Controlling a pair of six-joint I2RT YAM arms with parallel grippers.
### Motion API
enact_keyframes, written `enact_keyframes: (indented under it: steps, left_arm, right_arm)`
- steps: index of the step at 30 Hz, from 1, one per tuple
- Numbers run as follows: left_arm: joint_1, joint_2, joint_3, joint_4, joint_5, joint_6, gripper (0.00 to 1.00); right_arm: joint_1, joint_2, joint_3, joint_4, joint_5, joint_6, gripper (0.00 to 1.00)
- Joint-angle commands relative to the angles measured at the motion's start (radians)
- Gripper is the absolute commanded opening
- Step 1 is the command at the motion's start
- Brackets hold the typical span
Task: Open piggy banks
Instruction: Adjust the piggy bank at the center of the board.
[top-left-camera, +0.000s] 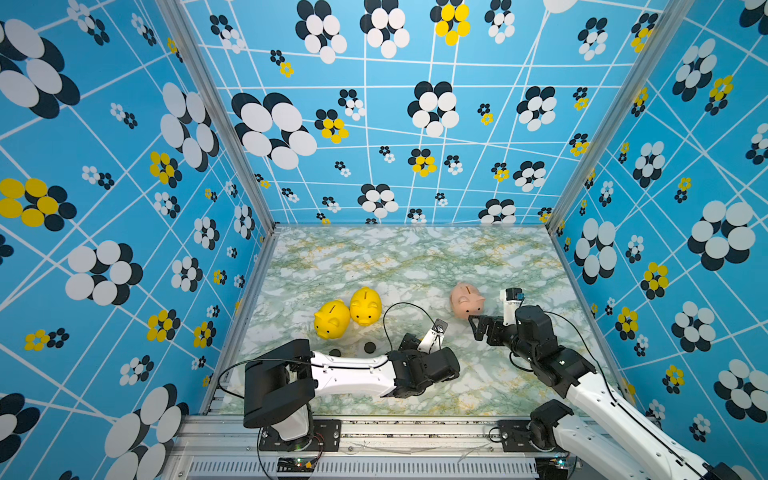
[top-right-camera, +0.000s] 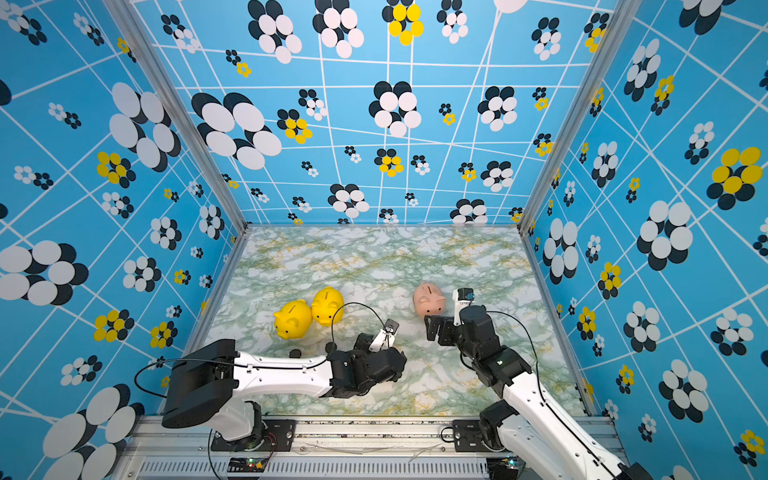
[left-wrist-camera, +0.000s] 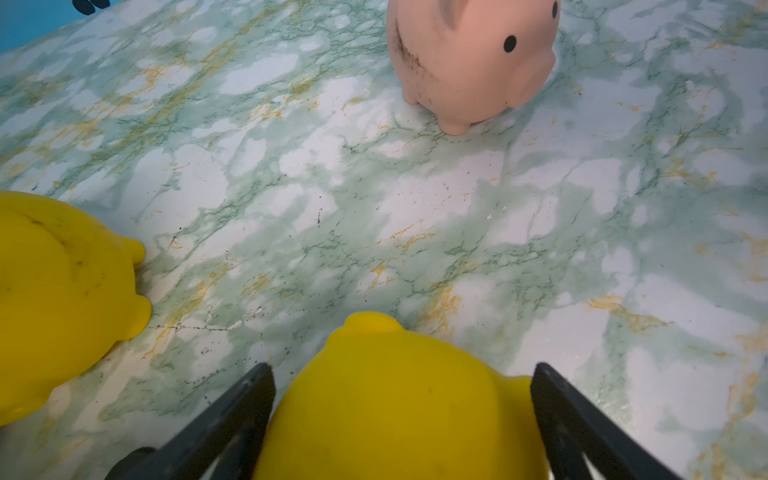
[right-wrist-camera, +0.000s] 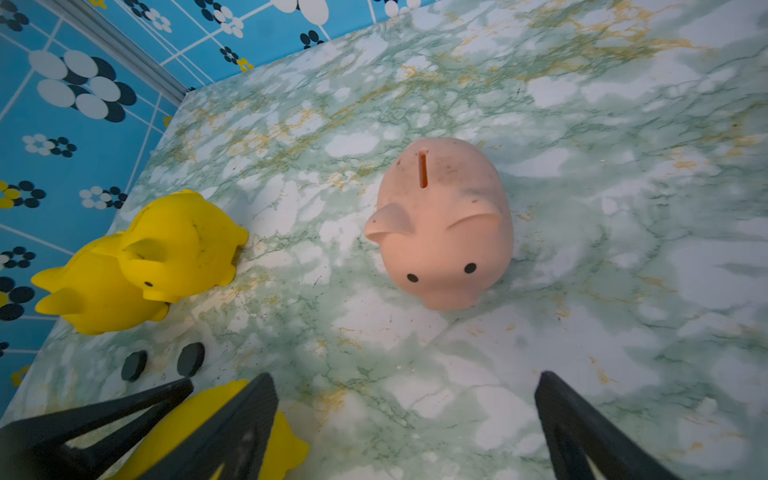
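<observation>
Standing wide apart, the jaws of the left claw (left-wrist-camera: 403, 368) flank a bright yellow plastic pig-shaped bank (left-wrist-camera: 395, 419) on the green marbled surface (left-wrist-camera: 415, 208); whether it is gripped cannot be told. The right claw (right-wrist-camera: 403, 380) is held wide open and empty near the upright pale pink plastic pig bank (right-wrist-camera: 442, 224). Next, the underside must be exposed.

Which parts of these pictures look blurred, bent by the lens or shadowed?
In both top views the lens splays the blue walls; all sharp. In the left wrist view the yellow piggy bank between the left gripper fingers is soft, the pink piggy bank crisp. In the right wrist view the right gripper is blurred, corners dim.
</observation>
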Motion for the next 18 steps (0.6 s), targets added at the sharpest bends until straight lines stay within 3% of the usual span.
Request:
enact_keyframes:
  steps: [1, 10, 18]
  left_arm:
    - [0.048, 0.056, -0.113, -0.116, 0.085, 0.009, 0.97]
    - [0.122, 0.043, -0.207, -0.05, 0.102, -0.005, 0.97]
    - [0.189, 0.02, -0.266, 0.018, 0.151, -0.013, 0.97]
  right_arm:
    - [-0.005, -0.025, -0.047, 0.057, -0.151, -0.014, 1.0]
    - [-0.005, -0.084, -0.132, 0.111, -0.348, 0.037, 0.99]
    - [0.0, -0.054, -0.2, 0.174, -0.474, 0.07, 0.9]
